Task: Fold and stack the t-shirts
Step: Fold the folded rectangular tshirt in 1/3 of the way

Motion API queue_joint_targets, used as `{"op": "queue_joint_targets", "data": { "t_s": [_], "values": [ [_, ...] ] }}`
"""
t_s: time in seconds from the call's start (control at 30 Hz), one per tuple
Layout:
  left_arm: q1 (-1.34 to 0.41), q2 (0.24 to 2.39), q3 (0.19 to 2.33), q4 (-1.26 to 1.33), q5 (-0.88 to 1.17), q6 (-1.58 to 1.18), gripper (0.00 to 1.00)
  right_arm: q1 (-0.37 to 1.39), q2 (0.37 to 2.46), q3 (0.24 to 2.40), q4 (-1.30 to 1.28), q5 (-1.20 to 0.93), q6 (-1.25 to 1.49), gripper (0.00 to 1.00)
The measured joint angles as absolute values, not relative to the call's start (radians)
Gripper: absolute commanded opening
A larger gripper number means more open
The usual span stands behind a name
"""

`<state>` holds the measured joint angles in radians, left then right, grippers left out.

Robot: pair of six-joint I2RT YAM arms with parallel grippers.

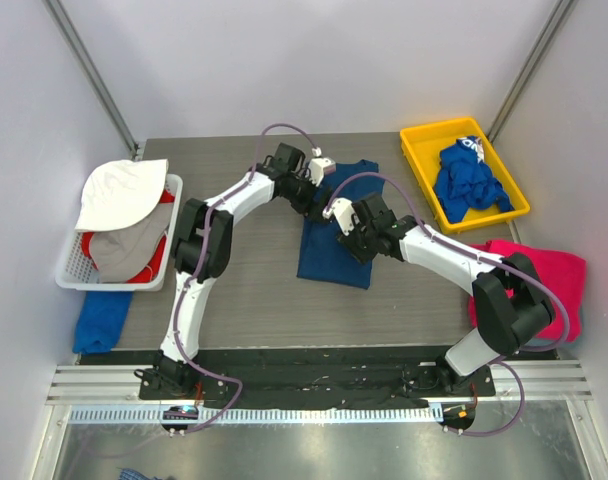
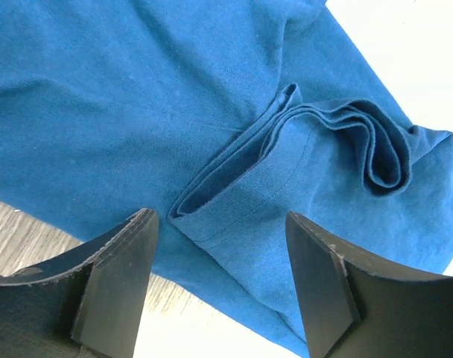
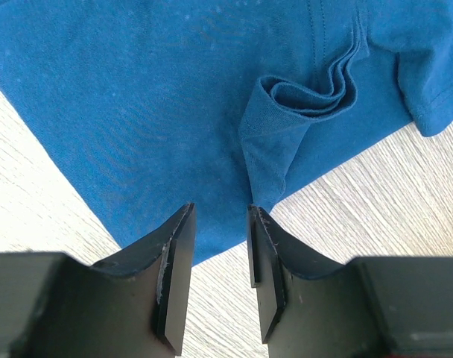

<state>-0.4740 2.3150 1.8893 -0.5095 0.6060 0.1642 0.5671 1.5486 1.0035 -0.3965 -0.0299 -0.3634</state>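
Top external view has the table (image 1: 244,290) with the navy shirt (image 1: 324,255) laid out in the middle as a long strip. Its sides look turned in, so I'd call this mid-fold on the first shirt. The pink shirt (image 1: 549,275) sits at the right edge of the table. The royal-blue shirt (image 1: 464,185) is crumpled in the yellow bin (image 1: 439,126) at the far right. Neither looks folded yet.

Both arms reach over the middle of the navy shirt. The left gripper (image 2: 220,224) is spread wide with nothing in it, right over a bunched-up sleeve (image 2: 346,142). The right gripper (image 3: 220,215) is only parted a crack and is also empty, its tips by the shirt's edge near a rumpled fold (image 3: 286,127).

My guess is the next move needs that sleeve flattened or tucked in. After that, both grippers would pinch one end to fold the strip in half.
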Motion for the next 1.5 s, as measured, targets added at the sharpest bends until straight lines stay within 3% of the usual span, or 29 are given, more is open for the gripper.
{"op": "queue_joint_targets", "data": {
  "t_s": [0.13, 0.33, 0.67, 0.8, 0.83, 0.9, 1.5],
  "values": [
    [-0.478, 2.328, 1.892, -0.512, 0.612, 0.164, 0.68, 0.567, 1.549, 1.000, -0.396, -0.030, -0.364, 0.40],
    [-0.487, 2.341, 1.898, -0.520, 0.615, 0.165, 0.50, 0.567, 1.549, 0.991, -0.397, -0.030, -0.364, 0.39],
    [-0.490, 2.343, 1.915, -0.549, 0.614, 0.170, 0.43, 0.567, 1.553, 0.987, -0.397, -0.033, -0.368, 0.37],
    [-0.490, 2.343, 1.915, -0.562, 0.609, 0.180, 0.18, 0.567, 1.560, 0.987, -0.397, -0.036, -0.368, 0.36],
    [-0.490, 2.343, 1.915, -0.566, 0.606, 0.186, 0.05, 0.567, 1.560, 0.987, -0.397, -0.036, -0.368, 0.36],
    [-0.490, 2.343, 1.915, -0.574, 0.601, 0.188, 0.00, 0.567, 1.560, 0.987, -0.397, -0.036, -0.368, 0.36],
    [-0.491, 2.319, 1.906, -0.606, 0.554, 0.226, 0.00, 0.567, 1.571, 0.970, -0.396, -0.043, -0.368, 0.34]
  ]
}}
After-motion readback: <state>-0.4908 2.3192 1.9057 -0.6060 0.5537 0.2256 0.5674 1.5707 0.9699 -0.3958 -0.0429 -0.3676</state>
